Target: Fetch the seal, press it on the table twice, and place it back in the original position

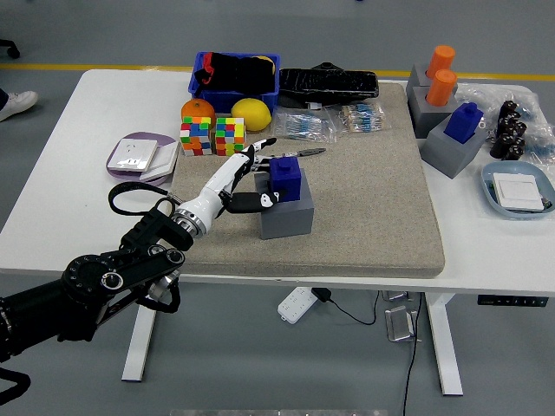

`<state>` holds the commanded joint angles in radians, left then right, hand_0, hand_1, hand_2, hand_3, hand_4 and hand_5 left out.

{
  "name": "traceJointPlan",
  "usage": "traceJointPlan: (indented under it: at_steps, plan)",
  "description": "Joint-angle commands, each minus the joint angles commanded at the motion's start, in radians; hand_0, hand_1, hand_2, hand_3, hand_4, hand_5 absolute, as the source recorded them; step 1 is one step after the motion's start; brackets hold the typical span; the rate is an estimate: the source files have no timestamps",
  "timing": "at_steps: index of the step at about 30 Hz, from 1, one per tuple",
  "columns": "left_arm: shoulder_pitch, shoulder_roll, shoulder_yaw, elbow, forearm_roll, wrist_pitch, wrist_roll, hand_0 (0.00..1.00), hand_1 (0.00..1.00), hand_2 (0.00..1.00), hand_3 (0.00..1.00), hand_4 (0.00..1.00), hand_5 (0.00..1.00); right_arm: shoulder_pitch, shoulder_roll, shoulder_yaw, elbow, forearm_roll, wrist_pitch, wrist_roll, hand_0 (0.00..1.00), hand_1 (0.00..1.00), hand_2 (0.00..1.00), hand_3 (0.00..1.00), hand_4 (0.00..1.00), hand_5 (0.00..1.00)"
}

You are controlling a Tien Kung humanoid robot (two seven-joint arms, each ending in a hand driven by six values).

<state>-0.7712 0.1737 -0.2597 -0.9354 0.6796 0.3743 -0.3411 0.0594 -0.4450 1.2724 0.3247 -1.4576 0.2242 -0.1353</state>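
Note:
A blue seal (285, 177) stands upright on its grey block base (285, 214) in the middle of the beige mat (364, 208). My left hand (251, 178) reaches in from the lower left and sits just left of the seal. Its fingers are spread, the upper ones pointing over the seal's left top, the thumb (257, 201) lying against the block's left front. The hand holds nothing. My right arm is out of view.
Two colour cubes (213, 136), an orange (198, 110) and a lemon (251, 113) lie behind my hand. A blue bin (234, 74) stands at the back. More grey blocks with orange and blue seals (451, 104) stand at the right. A white socket plate (139, 154) lies left.

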Motion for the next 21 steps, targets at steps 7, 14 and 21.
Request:
traceJointPlan:
  at_steps: [7,14,21]
  plan:
    - [0.001,-0.003,0.002,0.003,0.003,0.008,-0.003,0.893,0.612,0.496,0.937,0.652,0.002,0.0,0.001,0.0,0.0,0.0,0.0,0.0,0.818,0.729,0.725,0.681,0.776,0.581]
    - [0.002,-0.009,0.004,0.01,0.002,0.019,-0.011,0.885,0.582,0.463,0.93,0.639,0.002,-0.002,0.001,0.001,0.0,-0.001,0.0,0.0,0.818,0.728,0.724,0.682,0.776,0.581]
    - [0.001,-0.011,0.005,0.013,-0.011,0.024,-0.022,0.875,0.546,0.448,0.927,0.633,0.002,-0.001,0.001,0.003,0.0,-0.001,-0.001,0.001,0.819,0.728,0.724,0.682,0.776,0.581]
